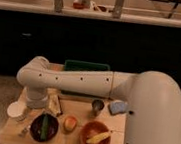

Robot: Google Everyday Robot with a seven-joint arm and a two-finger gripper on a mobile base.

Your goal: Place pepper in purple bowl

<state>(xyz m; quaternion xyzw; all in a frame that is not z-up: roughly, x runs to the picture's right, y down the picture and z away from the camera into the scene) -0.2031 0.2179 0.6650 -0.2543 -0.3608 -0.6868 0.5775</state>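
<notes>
The purple bowl (44, 128), very dark and round, sits at the front left of the wooden table. The pepper (44, 125), slim and dark green, lies inside it, pointing front to back. My white arm reaches in from the right and bends down at the table's left side. The gripper (42, 111) hangs at the end of the wrist, just above the far rim of the purple bowl. It holds nothing that I can see.
An orange-brown bowl (90, 139) with a yellow elongated item (98, 136) stands at the front right. A round orange-red fruit (70, 123) lies between the bowls. A white cup (16, 110), a metal cup (97, 107), a blue item (118, 107) and a green tray (87, 67) are also there.
</notes>
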